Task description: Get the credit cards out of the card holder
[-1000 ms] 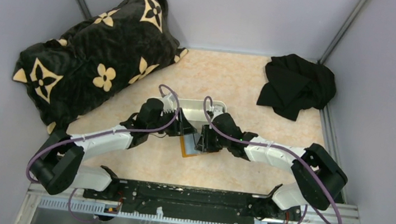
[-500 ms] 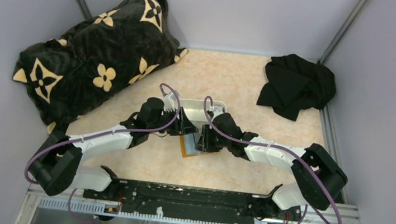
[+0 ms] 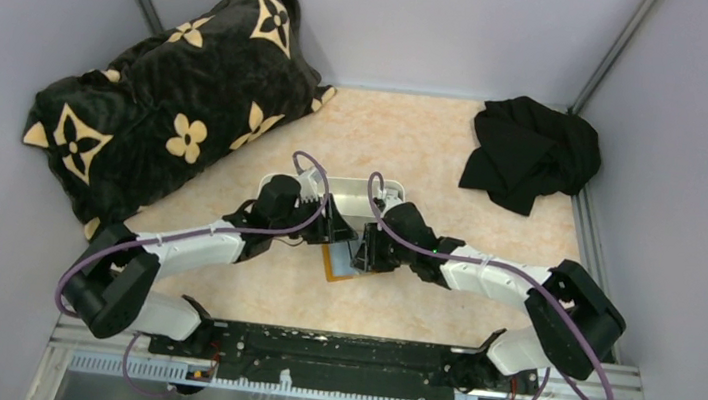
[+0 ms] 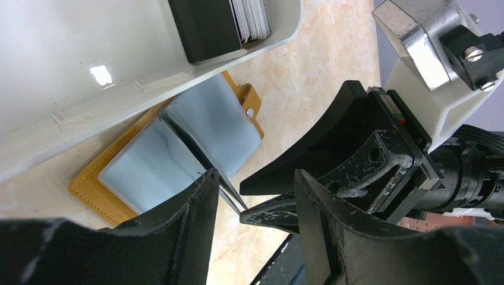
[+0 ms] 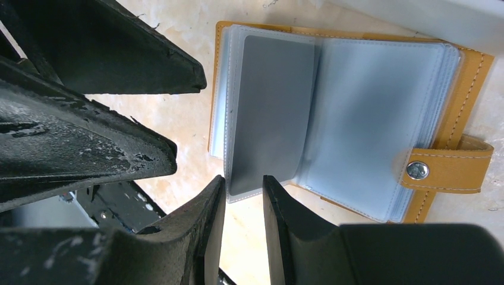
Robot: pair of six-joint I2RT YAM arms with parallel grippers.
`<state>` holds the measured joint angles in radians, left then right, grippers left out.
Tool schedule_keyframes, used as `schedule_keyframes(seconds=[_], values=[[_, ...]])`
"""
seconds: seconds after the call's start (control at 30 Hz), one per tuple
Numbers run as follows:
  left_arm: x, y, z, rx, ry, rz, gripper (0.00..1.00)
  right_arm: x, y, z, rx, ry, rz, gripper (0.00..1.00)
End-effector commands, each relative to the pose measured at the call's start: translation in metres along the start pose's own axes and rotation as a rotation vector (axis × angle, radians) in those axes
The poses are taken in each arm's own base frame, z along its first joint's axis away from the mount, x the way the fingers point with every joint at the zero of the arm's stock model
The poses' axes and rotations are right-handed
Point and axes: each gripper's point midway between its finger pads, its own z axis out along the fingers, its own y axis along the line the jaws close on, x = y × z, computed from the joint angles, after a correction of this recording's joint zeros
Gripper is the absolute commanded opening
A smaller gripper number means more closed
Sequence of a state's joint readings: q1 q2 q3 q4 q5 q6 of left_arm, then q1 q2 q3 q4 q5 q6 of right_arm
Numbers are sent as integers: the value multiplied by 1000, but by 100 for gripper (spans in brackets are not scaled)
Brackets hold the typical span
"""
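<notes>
Tan card holder [image 5: 368, 119] open beneath tools; left tool [image 4: 254, 184] agape, right tool [image 5: 243, 184] narrowly parted; both empty

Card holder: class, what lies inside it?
Inside the open card holder, one grey card shows. Whether the other blue-grey sleeves hold more cards cannot be seen.

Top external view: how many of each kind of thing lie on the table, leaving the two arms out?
Patterned cushion: 1
Black cloth: 1
White tray: 1
Card holder: 1
Total: 4
</notes>
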<state>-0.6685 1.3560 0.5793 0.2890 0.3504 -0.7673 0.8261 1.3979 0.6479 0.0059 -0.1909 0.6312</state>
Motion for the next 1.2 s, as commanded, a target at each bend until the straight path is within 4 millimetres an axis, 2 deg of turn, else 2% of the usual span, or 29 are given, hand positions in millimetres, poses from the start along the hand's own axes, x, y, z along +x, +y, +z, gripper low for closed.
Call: schedule_keyframes(seconds=[0.0, 0.6, 0.97, 1.17], values=[[-1, -6, 2, 26, -9, 10, 57, -12, -1, -5, 5, -50, -7, 30], [7, 3, 16, 12, 19, -4, 56, -9, -1, -5, -9, -45, -2, 30], [-7, -17, 6, 41, -16, 18, 57, -8, -1, -4, -10, -43, -1, 30], [-5, -13, 9, 31, -5, 19, 56, -9, 0, -4, -12, -45, -2, 30]])
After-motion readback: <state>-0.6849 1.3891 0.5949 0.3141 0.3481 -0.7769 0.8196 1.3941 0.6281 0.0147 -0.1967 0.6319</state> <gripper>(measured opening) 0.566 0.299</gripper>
